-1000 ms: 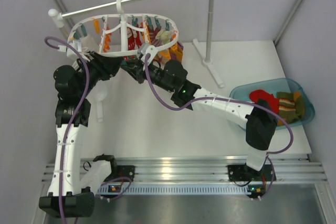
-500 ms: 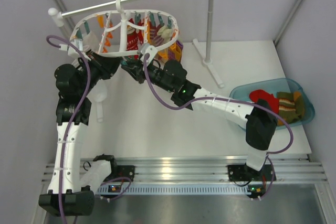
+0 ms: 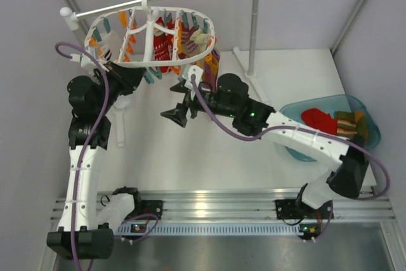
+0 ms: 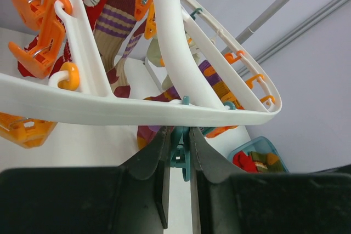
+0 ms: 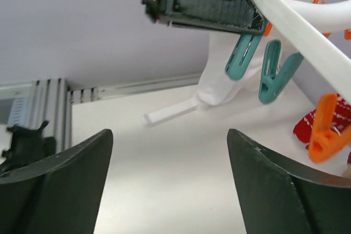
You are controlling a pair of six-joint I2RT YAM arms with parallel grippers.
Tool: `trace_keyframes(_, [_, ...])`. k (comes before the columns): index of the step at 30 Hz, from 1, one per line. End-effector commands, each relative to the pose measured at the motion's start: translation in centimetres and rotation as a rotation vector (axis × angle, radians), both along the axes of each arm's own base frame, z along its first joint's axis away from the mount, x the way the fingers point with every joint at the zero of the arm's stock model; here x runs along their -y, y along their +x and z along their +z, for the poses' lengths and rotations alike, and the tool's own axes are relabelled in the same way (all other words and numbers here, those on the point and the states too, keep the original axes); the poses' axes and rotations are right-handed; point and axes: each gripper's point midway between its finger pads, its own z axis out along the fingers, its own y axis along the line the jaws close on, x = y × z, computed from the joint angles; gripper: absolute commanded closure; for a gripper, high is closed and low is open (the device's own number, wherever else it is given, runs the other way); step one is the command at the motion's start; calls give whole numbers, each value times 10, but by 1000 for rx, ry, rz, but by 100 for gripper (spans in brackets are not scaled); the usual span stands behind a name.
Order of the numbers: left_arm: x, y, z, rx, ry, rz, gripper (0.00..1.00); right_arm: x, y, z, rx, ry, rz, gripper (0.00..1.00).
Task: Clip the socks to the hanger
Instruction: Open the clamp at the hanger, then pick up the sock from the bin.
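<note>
— Which step are you on?
— Holding a clip ready, I'd say. My left gripper [image 4: 177,135] is nearly closed, its fingers pinching a teal clip [image 4: 180,161] that hangs between them, just under the near rim of the hanger [image 4: 109,110]. I see no sock in that clip.
— And the other one?
— My right gripper [image 5: 170,182] is spread wide with nothing in it; only bare table [image 5: 164,152] shows between its fingers. The hanger's rim is up ahead of it to the right, well apart from the tips.
— Where are the socks?
— Several socks of different patterns hang on the far side of the hanger, beyond my left fingers. More socks [image 3: 347,125] lie in the blue basin [image 3: 371,113], far behind my right gripper, out by that arm's elbow.
— So what next?
— My guess is that the right gripper must reach to the basin, take one sock near its cuff, and bring that edge up into the clip my left is squeezing. The cloth is limp, so the grip should sit close to the edge, or it may fold away from the clip's mouth.
— How are the arms set?
— The left arm stands tall from its base, elbow bent, forearm reaching up and forward under the rim. The right arm reaches out high above the table, wrist turned toward the left arm's side.
</note>
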Motion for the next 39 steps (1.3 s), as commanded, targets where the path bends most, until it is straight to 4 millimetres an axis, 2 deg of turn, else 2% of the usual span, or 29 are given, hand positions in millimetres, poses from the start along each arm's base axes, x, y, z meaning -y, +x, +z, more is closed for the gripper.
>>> trace_keyframes(1, [-10,3,22,66,-20,61,100,50,-30,12,2,-65,70,14])
trace_keyframes(2, [-11,3,22,66,-20,62,100,63,-31,-10,-35,-129,63,12])
trace_keyframes(3, [-11,3,21,66,-20,62,100,86,-23,-4,-35,-129,26,9])
trace_keyframes(4, [-10,3,21,66,-20,59,100,98,-22,-8,-54,-144,30,8])
trace_keyframes(5, [-10,2,22,68,-16,58,100,114,-20,-27,-108,-203,12,4])
trace_keyframes(6, [-9,2,22,69,-13,55,100,140,-6,-26,-128,-206,-34,0])
trace_keyframes(8, [-9,2,22,72,-5,54,100,176,-1,-45,-188,-271,-91,0])
trace_keyframes(9, [-10,2,21,72,-5,55,100,203,15,-50,-217,-280,-157,0])
trace_keyframes(11, [-9,1,21,73,-3,53,100,239,20,-74,-276,-343,-212,0])
trace_keyframes(12, [-9,1,20,71,-5,54,100,270,30,-75,-301,-332,-281,0])
trace_keyframes(14, [-9,0,19,71,-3,53,100,306,30,-98,-341,-389,-321,0])
trace_keyframes(15, [-9,-1,19,72,-2,53,100,337,40,-106,-376,-392,-404,0])
trace_keyframes(16, [-9,-1,19,73,0,50,100,355,36,-121,-392,-452,-405,0])
trace_keyframes(17, [-8,-1,18,71,0,48,100,373,41,-131,-429,-478,-434,0])
trace_keyframes(18, [-8,-1,17,71,3,48,100,400,44,-141,-475,-489,-490,0])
trace_keyframes(19, [-8,-1,17,69,3,45,100,415,40,-152,-514,-531,-500,1])
trace_keyframes(20, [-8,-1,16,70,4,44,100,431,48,-165,-571,-550,-531,3])
trace_keyframes(21, [-8,-1,17,70,6,44,100,461,52,-174,-620,-577,-628,6])
trace_keyframes(23, [-7,-1,17,72,6,39,100,493,61,-188,-682,-598,-702,9])
trace_keyframes(24, [-6,-2,18,75,7,35,100,520,62,-193,-717,-619,-790,12])
trace_keyframes(26, [-6,-2,18,77,9,35,100,552,72,-201,-765,-630,-910,15])
trace_keyframes(28, [-6,-2,17,76,11,30,100,576,73,-204,-791,-673,-991,18])
trace_keyframes(30, [-6,-1,15,71,10,32,100,599,69,-216,-835,-736,-1054,19])
trace_keyframes(33, [-6,0,13,67,4,31,100,626,73,-229,-849,-756,-1118,22])
trace_keyframes(35, [-6,0,11,65,1,30,100,633,79,-239,-872,-757,-1125,22])
trace_keyframes(39, [-7,-1,11,69,12,38,100,650,102,-241,-867,-708,-1219,28])
